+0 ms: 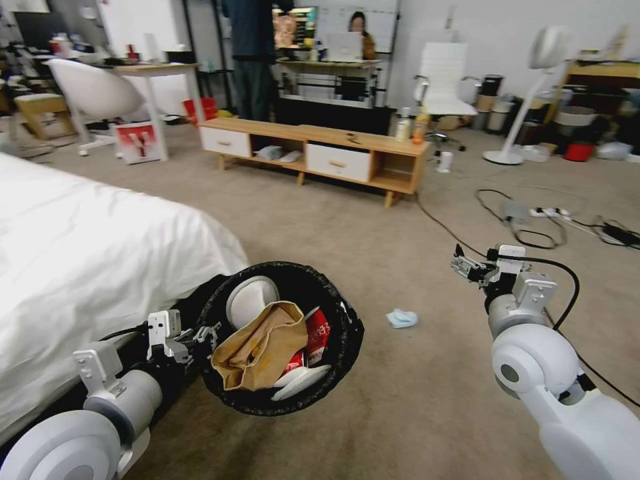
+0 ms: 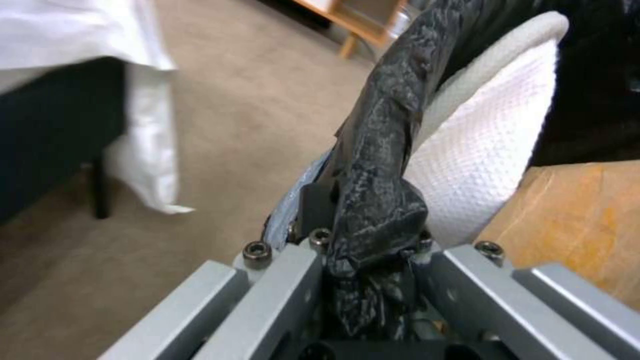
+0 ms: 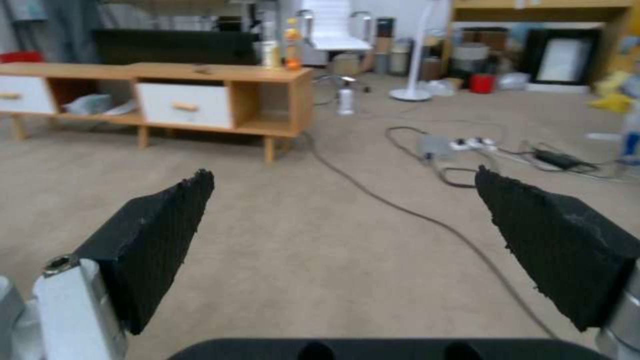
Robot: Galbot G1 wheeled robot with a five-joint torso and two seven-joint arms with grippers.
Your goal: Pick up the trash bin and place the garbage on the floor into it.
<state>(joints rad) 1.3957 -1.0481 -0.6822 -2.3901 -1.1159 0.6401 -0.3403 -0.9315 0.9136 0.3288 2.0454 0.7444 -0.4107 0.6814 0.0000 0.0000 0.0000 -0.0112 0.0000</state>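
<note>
The trash bin point(image 1: 340, 313), round and lined with a crinkled black bag, hangs above the carpet beside the bed, held at its rim by my left gripper point(image 1: 203, 335). In the left wrist view the left gripper point(image 2: 370, 240) is shut on the bag-wrapped rim point(image 2: 380, 150). Inside the bin lie a crumpled brown paper bag point(image 1: 257, 347), a red-and-white carton point(image 1: 318, 333) and white tissue point(image 2: 487, 150). A light-blue face mask point(image 1: 402, 319) lies on the floor point(image 1: 427, 400) to the right of the bin. My right gripper point(image 1: 461, 265) is open in the air beyond the mask, its pads point(image 3: 153, 240) wide apart.
A bed with white bedding point(image 1: 87, 247) stands at the left. A low wooden cabinet point(image 1: 313, 150) stands ahead. Black cables point(image 1: 453, 233) and a power strip point(image 1: 550, 213) cross the carpet at the right. A fan stand point(image 1: 513, 127), chairs and clutter fill the room's far side.
</note>
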